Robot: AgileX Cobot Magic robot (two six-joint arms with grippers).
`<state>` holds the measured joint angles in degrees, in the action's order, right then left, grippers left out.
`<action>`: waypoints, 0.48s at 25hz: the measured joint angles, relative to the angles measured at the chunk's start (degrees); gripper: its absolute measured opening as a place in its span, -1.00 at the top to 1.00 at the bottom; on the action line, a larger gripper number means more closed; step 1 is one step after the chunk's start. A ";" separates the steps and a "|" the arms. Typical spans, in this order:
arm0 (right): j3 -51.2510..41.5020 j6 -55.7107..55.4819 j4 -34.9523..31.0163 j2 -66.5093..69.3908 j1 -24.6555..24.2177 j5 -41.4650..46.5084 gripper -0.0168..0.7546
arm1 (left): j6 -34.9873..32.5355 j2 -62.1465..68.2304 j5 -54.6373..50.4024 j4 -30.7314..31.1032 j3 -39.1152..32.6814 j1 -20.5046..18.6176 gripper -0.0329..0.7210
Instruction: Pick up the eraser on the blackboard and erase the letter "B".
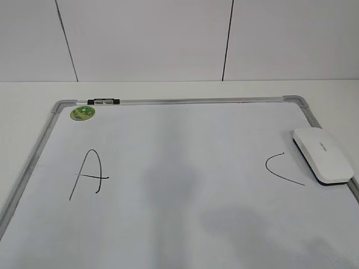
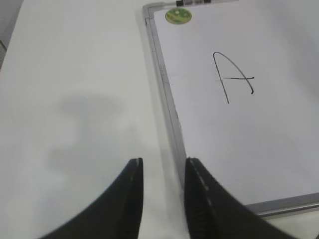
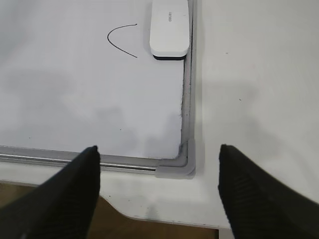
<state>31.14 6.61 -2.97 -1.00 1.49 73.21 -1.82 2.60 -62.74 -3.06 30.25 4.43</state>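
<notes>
The white eraser [image 1: 322,154] lies flat on the blackboard [image 1: 179,102] against its right frame, next to the black "C" [image 1: 280,168]. The black "A" [image 1: 90,174] is at the left. No letter "B" shows; the board between "A" and "C" is blank. In the right wrist view the eraser [image 3: 170,27] lies far ahead of my right gripper [image 3: 158,149], which is wide open and empty above the board's near right corner [image 3: 174,167]. My left gripper [image 2: 164,160] is open and empty above the board's left frame [image 2: 164,89]. Neither gripper shows in the exterior view.
A small round green magnet [image 1: 82,112] sits at the board's far left corner, beside a black and clear clip [image 1: 104,101] on the top frame. The white table [image 2: 75,99] extends left of the board. Its front edge [image 3: 164,219] shows near my right gripper.
</notes>
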 joint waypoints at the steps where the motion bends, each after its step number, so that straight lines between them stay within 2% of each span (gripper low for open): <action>1: 0.00 0.00 0.12 0.00 0.00 -0.09 -0.52 | 0.00 -1.48 0.00 -0.19 -0.14 0.00 0.34; 7: -2.37 0.13 0.71 0.00 0.00 -5.75 -0.52 | 0.00 -1.90 -0.35 -0.79 -0.25 0.00 0.34; 12: -2.57 -0.31 1.20 0.00 0.00 -6.42 -0.52 | 0.00 -1.90 -0.35 -0.99 -0.25 0.00 0.34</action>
<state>28.57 6.30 -1.76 -1.00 1.49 66.79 -1.82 0.71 -63.09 -4.05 30.00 4.43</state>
